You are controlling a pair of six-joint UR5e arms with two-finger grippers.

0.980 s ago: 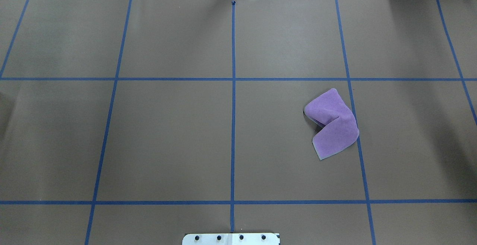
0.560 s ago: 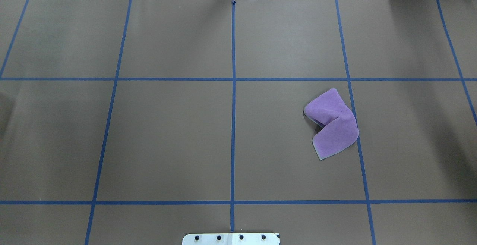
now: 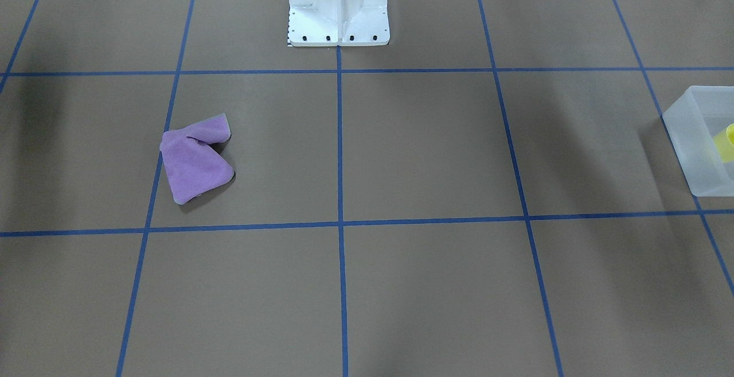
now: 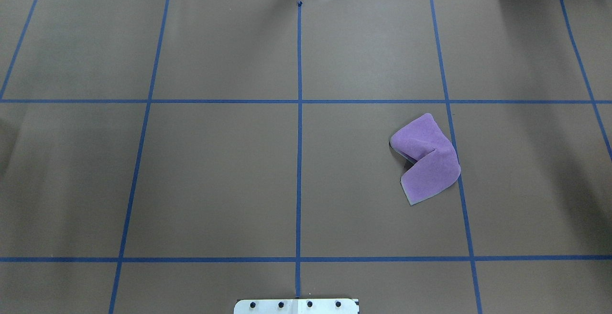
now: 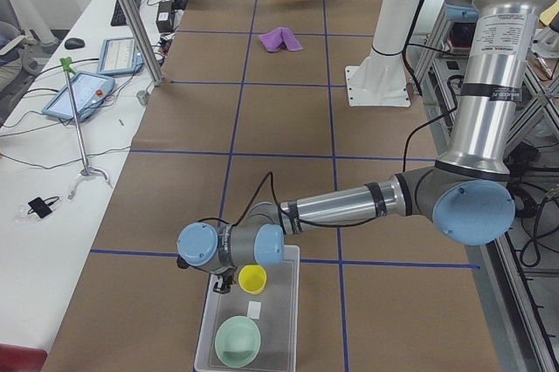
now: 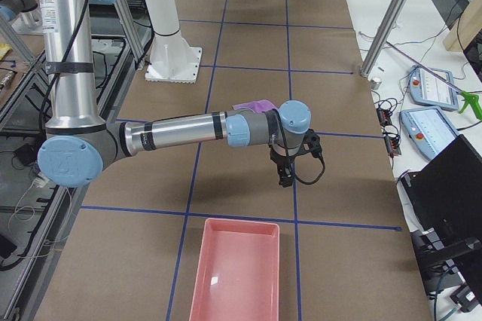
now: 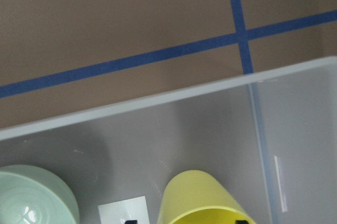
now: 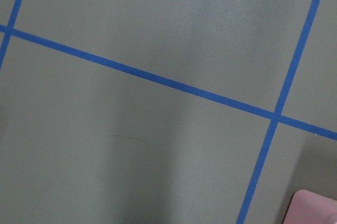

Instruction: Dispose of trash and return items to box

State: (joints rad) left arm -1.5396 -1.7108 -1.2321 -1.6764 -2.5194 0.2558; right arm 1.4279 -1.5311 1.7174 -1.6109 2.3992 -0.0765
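The box (image 5: pixel 206 330) stands at the table's left end, and only its corner (image 3: pixel 685 147) shows in the front-facing view. In it sits the sage-green bowl (image 5: pixel 238 341), also in the left wrist view (image 7: pixel 31 197). The yellow cup (image 5: pixel 252 279) is in the box's far end, right by my left gripper (image 5: pixel 225 283). In the left wrist view the cup (image 7: pixel 202 197) lies between two dark fingertips at the bottom edge, and I cannot tell whether they clamp it. My right gripper (image 6: pixel 290 166) hangs low over bare table; its state cannot be told. Trash is out of view.
A purple cloth (image 4: pixel 425 158) lies crumpled right of centre. A pink tray (image 6: pixel 237 268) sits at the table's right end, near my right gripper. A white slip (image 7: pixel 124 211) lies on the box floor. The white robot pedestal (image 3: pixel 338 4) stands at the table's robot side.
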